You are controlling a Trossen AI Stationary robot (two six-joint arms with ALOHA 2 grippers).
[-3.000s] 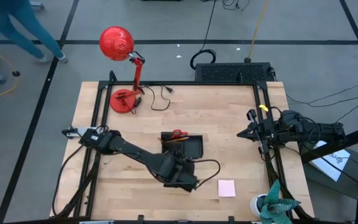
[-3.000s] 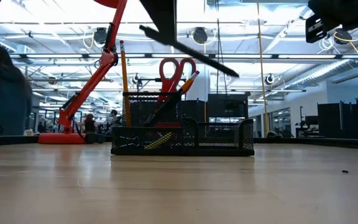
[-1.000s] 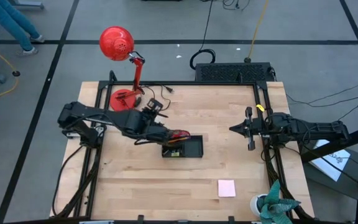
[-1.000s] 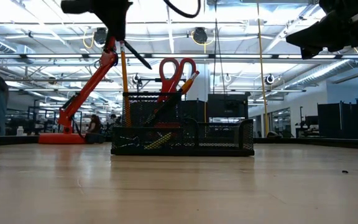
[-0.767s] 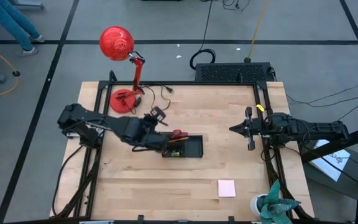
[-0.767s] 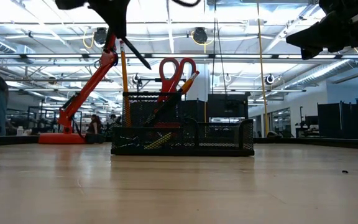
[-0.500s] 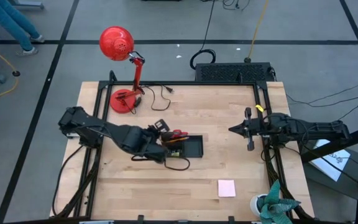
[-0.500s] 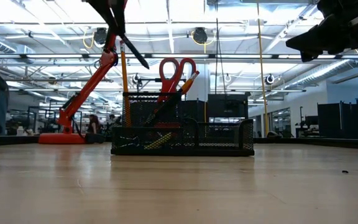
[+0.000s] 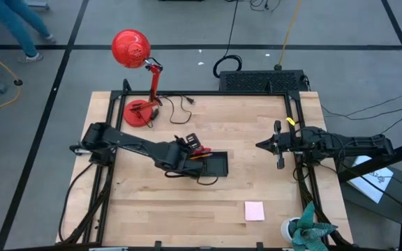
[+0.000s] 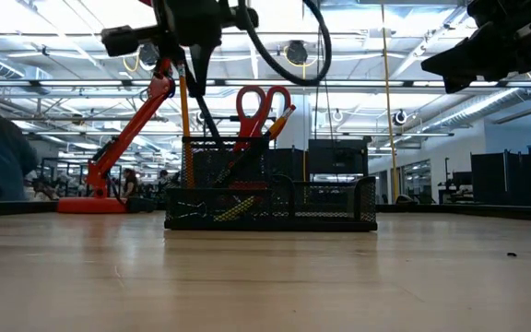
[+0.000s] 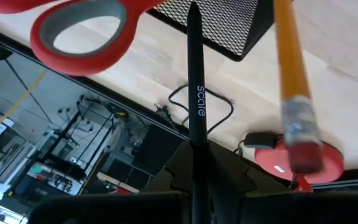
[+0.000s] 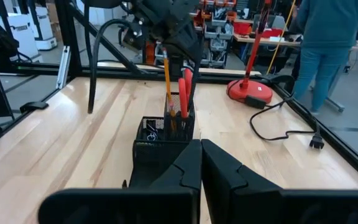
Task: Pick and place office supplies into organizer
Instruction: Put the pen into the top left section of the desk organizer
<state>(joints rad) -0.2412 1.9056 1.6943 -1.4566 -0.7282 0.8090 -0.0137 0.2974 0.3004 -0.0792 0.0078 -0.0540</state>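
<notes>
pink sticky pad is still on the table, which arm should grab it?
Right, probably. The pink pad lies on the right gripper's side. The left gripper is over the organizer, shut on a black pen.

Floor [image 9: 326, 28]: grey, crossed by dark tape lines.
Bench [image 9: 257, 139]: pale wood, black frame.
Ceiling [image 10: 376, 55]: rows of bright strip lights.
Person [image 12: 328, 37]: standing beyond the bench, teal top.
Lamp [image 9: 131, 49]: red, at the bench's far corner.

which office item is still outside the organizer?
The pink sticky-note pad: it lies flat on the table, apart from the organizer. The scissors and pencil stand in it; the left gripper holds a black pen over it.
</notes>
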